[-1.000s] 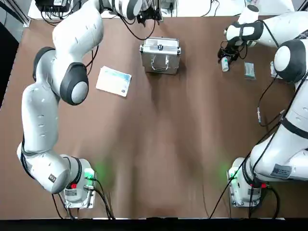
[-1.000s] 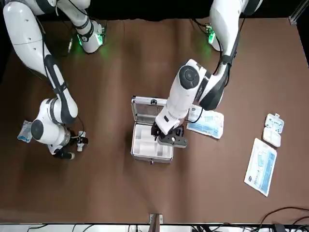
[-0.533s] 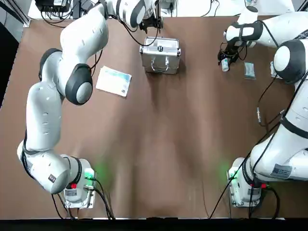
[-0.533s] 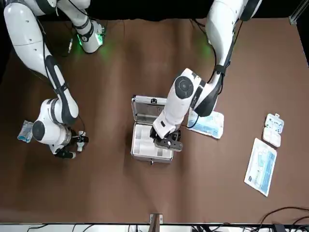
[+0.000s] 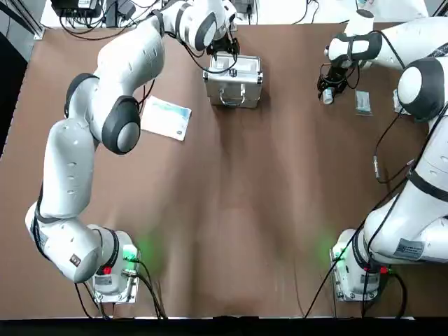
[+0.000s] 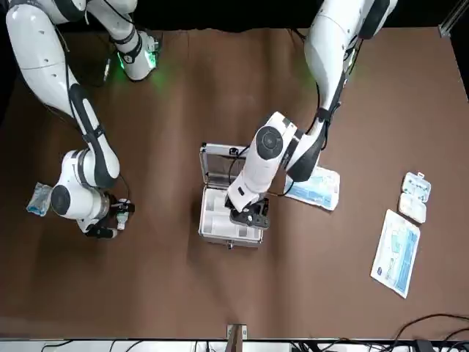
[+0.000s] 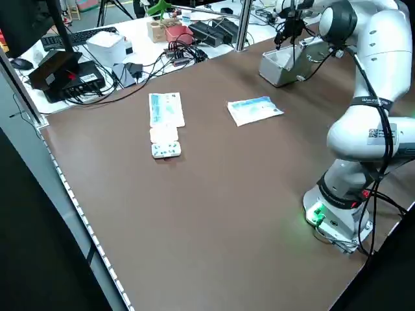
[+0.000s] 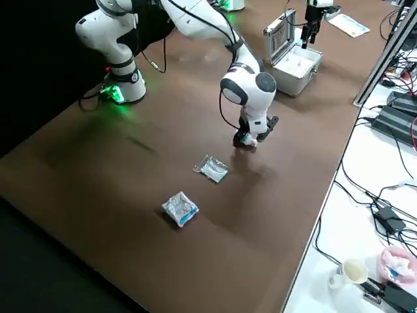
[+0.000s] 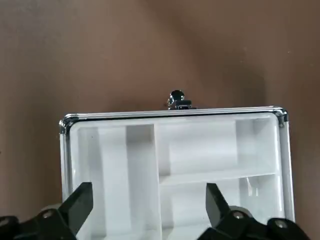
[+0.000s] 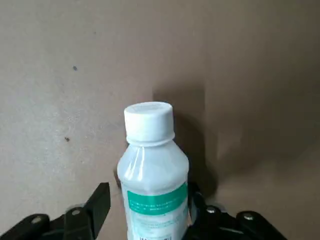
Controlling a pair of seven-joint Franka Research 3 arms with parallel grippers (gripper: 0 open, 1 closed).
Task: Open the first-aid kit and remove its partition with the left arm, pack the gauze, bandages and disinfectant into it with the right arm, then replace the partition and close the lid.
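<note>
At the near edge of the table, the bases of the left arm (image 5: 77, 175) and the right arm (image 5: 420, 175) sit with their green lights on, and both arms reach away toward the far side. Between the bases and the case, on the robot's left, a pale blue-and-white flat pack (image 5: 166, 117) lies on the brown table (image 5: 245, 210). Farther out, near the middle of the far side, the first-aid kit (image 5: 233, 79) stands open with its lid (image 6: 223, 165) upright, and the partition (image 9: 170, 165) still sits inside it, white with several compartments. The left gripper (image 6: 248, 215) hangs directly over that tray, fingers spread wide (one on either side of the tray's width, not touching it as far as I can see). Over at the robot's right, level with the case, the right gripper (image 10: 145, 210) is down at the table, its fingers set apart on either side of the disinfectant (image 10: 152, 170), a small white bottle with a green label standing upright; whether the pads actually press it I cannot tell. Just beyond that bottle, toward the table's right edge, two small clear packets (image 8: 212, 169) lie apart from each other.
</note>
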